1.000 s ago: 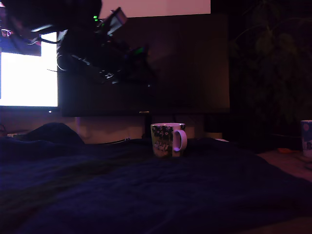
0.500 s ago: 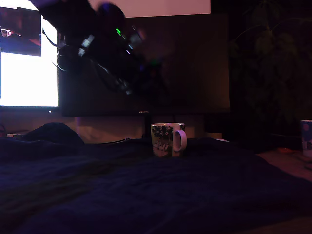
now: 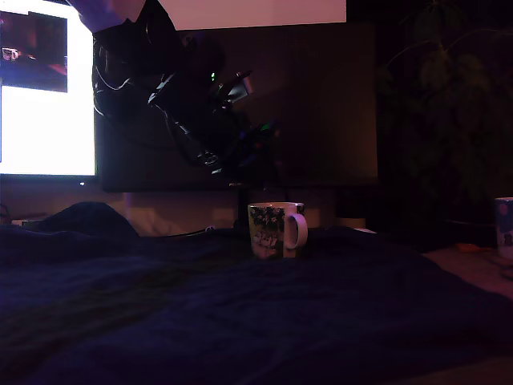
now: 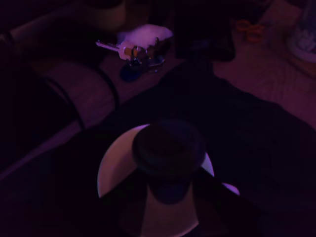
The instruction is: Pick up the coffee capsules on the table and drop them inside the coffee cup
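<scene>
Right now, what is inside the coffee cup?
In the wrist view a dark round capsule hangs above the coffee cup, covering most of its opening. The inside is too dark and too covered to tell what it holds.

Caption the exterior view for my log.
Dark robot arm's gripper poised above the white floral-print ceramic mug on wrinkled navy cloth.

One coffee cup (image 3: 276,229) (one capsule (image 4: 169,148) above)

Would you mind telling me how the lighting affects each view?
Exterior view: very dark, the arm a near silhouette against a blown-out bright screen; only the mug reads clearly. Wrist view: dim purple cast, the capsule above the mug's pale rim is just a dark shape.
</scene>
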`<state>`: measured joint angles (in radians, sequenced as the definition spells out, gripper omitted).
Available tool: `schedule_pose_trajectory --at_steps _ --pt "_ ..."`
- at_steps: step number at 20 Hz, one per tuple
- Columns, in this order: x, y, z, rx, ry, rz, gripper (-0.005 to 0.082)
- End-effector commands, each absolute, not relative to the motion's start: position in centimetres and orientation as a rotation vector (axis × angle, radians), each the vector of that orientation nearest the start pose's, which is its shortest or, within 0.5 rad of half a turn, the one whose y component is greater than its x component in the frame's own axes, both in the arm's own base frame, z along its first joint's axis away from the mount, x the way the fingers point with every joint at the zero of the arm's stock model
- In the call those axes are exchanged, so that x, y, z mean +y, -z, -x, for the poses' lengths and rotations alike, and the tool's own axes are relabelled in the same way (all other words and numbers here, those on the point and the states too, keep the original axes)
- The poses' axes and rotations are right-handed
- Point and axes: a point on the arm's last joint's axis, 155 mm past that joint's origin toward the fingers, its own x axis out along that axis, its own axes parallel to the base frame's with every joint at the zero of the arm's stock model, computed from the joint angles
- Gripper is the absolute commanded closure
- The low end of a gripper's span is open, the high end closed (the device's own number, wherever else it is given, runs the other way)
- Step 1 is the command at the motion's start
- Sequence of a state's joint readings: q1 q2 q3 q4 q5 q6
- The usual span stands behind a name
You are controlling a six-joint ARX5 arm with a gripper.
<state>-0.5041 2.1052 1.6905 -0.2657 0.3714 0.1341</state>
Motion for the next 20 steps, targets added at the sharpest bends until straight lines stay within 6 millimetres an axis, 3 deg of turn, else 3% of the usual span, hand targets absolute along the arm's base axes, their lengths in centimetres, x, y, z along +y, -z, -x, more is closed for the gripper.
schedule_pose_trajectory --at_steps 1,9,13,20 --pt "-34.6 -11.9 -48.3 0.673 0.893 -0.175 0.0576" --pt "-34.2 -10.9 -47.6 0.725 0.888 -0.178 0.0567" --pt "-33.9 -10.6 -47.5 0.742 0.875 -0.183 0.0406" --pt "-33.7 -10.6 -47.6 0.742 0.874 -0.183 0.0416"
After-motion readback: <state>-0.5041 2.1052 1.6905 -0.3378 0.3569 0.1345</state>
